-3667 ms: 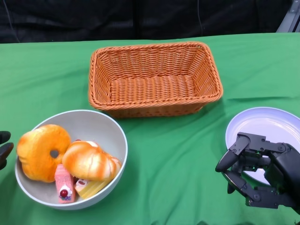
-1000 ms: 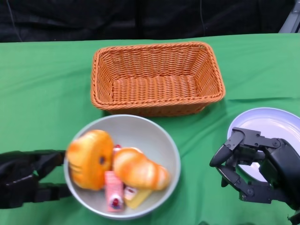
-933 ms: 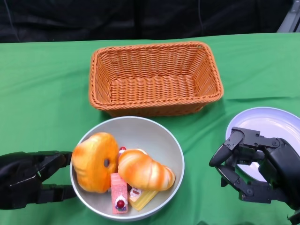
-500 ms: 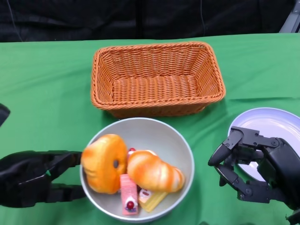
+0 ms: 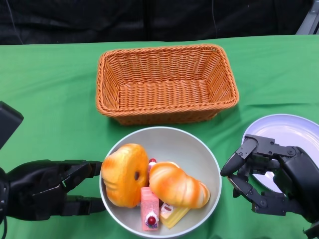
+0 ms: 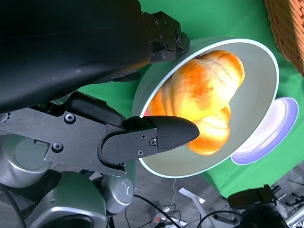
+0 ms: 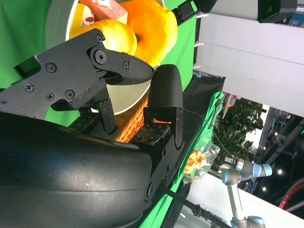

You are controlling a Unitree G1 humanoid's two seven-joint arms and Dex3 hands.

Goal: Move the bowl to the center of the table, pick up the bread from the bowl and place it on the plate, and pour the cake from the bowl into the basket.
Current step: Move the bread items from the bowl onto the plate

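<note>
A grey bowl (image 5: 175, 138) sits near the table's front middle, just in front of the orange wicker basket (image 5: 167, 82). It holds a ring-shaped bread (image 5: 124, 174), a croissant-like bread (image 5: 179, 185), a pink cake slice (image 5: 148, 210) and a yellow cake piece (image 5: 172, 216). My left hand (image 5: 47, 190) presses against the bowl's left outer wall with its fingers spread; the left wrist view shows the fingers (image 6: 156, 135) cupped beside the bowl (image 6: 256, 76). My right hand (image 5: 271, 181) hovers with its fingers closed and empty over the near-left edge of the white plate (image 5: 289, 132).
Green cloth covers the table, with bare cloth on the left and between the bowl and the plate. The basket is empty. In the right wrist view the bowl (image 7: 59, 19) and its bread show beyond my fingers (image 7: 95, 66).
The bowl has slid right from the front left toward the middle, with my left hand following against its wall. The breads and cakes shifted slightly inside. My right hand has stayed put.
</note>
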